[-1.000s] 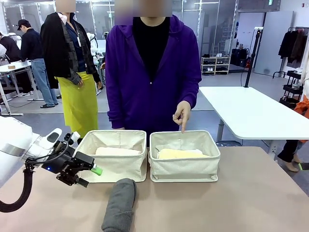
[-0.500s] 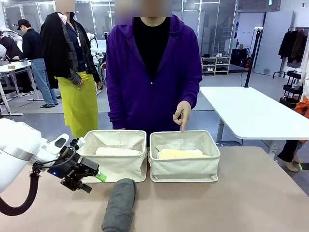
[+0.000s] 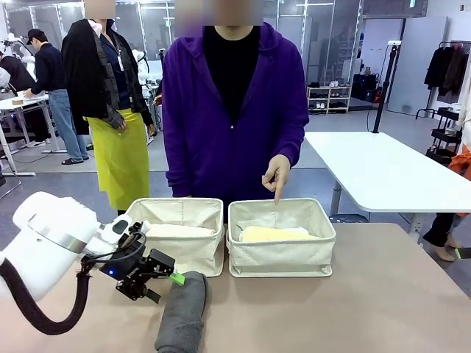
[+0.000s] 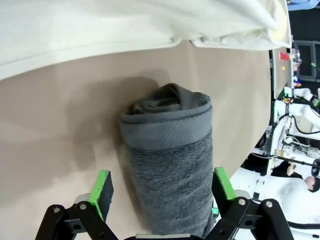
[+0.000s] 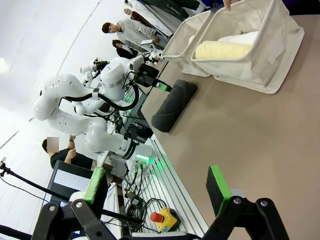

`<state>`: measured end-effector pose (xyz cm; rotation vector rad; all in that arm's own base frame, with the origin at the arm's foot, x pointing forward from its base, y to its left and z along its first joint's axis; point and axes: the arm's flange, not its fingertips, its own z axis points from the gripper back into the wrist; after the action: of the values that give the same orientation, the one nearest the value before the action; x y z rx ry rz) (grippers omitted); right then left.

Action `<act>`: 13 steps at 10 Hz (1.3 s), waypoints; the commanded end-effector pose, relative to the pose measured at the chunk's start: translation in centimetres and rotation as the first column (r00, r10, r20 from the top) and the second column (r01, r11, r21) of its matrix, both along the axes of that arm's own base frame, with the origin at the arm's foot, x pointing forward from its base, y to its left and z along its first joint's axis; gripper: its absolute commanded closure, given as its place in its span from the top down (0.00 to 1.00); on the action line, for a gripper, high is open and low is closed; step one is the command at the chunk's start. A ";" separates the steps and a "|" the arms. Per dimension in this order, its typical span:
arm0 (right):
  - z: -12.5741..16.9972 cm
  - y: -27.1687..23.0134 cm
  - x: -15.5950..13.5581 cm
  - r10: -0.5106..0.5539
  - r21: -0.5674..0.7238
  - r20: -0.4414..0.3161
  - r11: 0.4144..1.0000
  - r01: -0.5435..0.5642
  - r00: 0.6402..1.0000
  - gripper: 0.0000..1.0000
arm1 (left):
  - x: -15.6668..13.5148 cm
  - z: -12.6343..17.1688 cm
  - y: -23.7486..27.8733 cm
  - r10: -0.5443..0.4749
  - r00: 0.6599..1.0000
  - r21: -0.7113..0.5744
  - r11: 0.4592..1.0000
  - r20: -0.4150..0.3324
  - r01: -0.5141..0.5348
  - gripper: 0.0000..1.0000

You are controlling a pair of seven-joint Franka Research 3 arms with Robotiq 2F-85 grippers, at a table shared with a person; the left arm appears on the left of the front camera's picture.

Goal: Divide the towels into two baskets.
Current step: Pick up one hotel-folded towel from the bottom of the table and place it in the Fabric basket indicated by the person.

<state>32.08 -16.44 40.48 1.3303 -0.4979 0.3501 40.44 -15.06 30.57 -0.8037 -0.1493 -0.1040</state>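
Straddling the dark grey towel (image 4: 170, 160) with jaws spread wide and nothing held, the left gripper (image 3: 163, 278) risks pinching only the outer terry layer, so the soft roll could unwind or sag when lifted. The towel lies on the tan table (image 3: 383, 294) just in front of the left basket (image 3: 176, 246), a cream canvas bin with limp sides. The right basket (image 3: 281, 250) holds a pale yellow roll (image 3: 272, 234); a person's hand (image 3: 277, 173) points into it. The right gripper (image 5: 157, 192) hangs open, well apart.
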 end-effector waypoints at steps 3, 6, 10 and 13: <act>0.5 0.0 -0.2 0.000 0.000 -0.012 1.000 0.000 1.000 1.00 | -1.2 -0.1 -3.6 0.044 0.999 0.036 0.998 0.000 -0.044 1.00; 0.5 0.0 -0.2 0.000 0.000 -0.012 1.000 0.000 1.000 1.00 | -2.0 -0.4 -6.0 0.061 0.998 0.124 0.990 0.005 -0.061 1.00; 0.5 0.0 -0.2 0.000 0.000 -0.012 1.000 0.000 1.000 1.00 | -3.3 0.3 -7.6 0.011 0.999 0.147 0.989 0.041 -0.017 0.81; 0.5 0.0 -0.2 0.000 0.000 -0.012 1.000 0.000 1.000 1.00 | -3.6 0.5 -8.3 -0.025 0.999 0.188 0.982 0.032 0.018 0.49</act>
<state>32.08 -16.44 40.47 1.3303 -0.4979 0.3500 37.46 -22.67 30.88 -0.6541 -0.1760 -0.1529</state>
